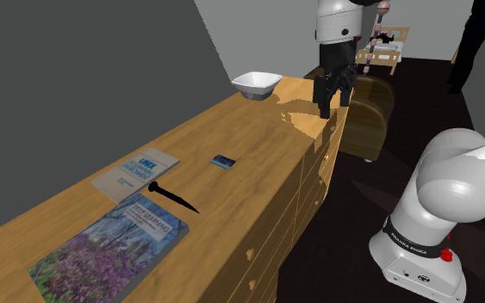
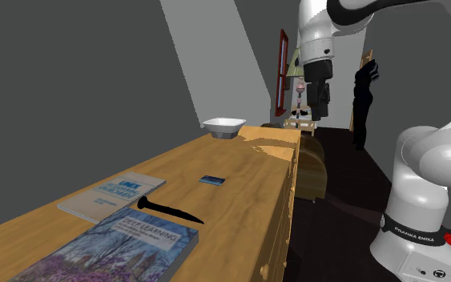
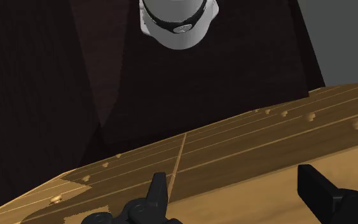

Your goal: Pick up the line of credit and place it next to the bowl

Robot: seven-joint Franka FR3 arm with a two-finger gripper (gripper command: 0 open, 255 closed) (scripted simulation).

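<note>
The line of credit is a small dark blue card [image 1: 224, 161] [image 2: 211, 179] lying flat near the middle of the wooden dresser top [image 1: 258, 129] [image 2: 247, 164]. A white bowl [image 1: 257, 83] [image 2: 223, 126] stands at the dresser's far end. My black gripper [image 1: 335, 102] [image 2: 320, 112] [image 3: 234, 188] hangs open above the dresser's far front corner, to the bowl's right in the shoulder view and well away from the card. Nothing is between its fingers. The wrist view looks down past them onto the dresser's drawer fronts [image 3: 266, 140].
Two books [image 1: 135, 174] [image 1: 111, 245] and a black spike-like object [image 1: 173, 195] lie at the dresser's near end. My base [image 1: 421, 258] stands on the dark floor in front of the dresser. A rounded wooden piece [image 1: 371, 108] sits beyond the far end.
</note>
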